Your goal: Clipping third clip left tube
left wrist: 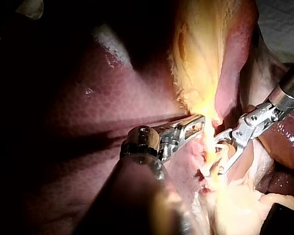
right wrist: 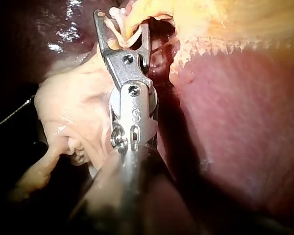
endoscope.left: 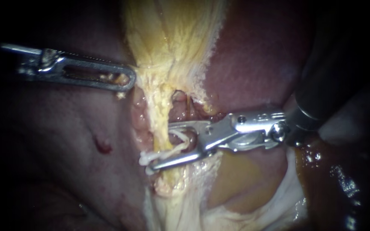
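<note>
The left tube, a pale yellow strand running from the broad yellow tissue on the far side toward the near side, lay mid-scene in the endoscope view. It was stretched thin, with a dark window open just to its right. My right instrument reached in from the right across the liver. Its jaws stood wide apart with the tube passing between them, one jaw on the tube's far side and one on its near side. A white clip sat in them with its legs against both jaws, so they held the clip open around the tube, not the tube itself. That straddle looked chosen so that closing would bring the clip square across the strand. White ends showed left of the tube, just past the nearer jaw's tip; I could not tell whether they belonged to this clip or to others. My left instrument came in from the left, farther off, its jaws closed narrow on the left edge of the yellow tissue, apparently drawing it leftward to make the tube taut and clear of the liver. By my judgement the clip was positioned but not yet closed. The next move called for making sure both clip tips passed beyond the tube, since catching it only in part was the risk.
</note>
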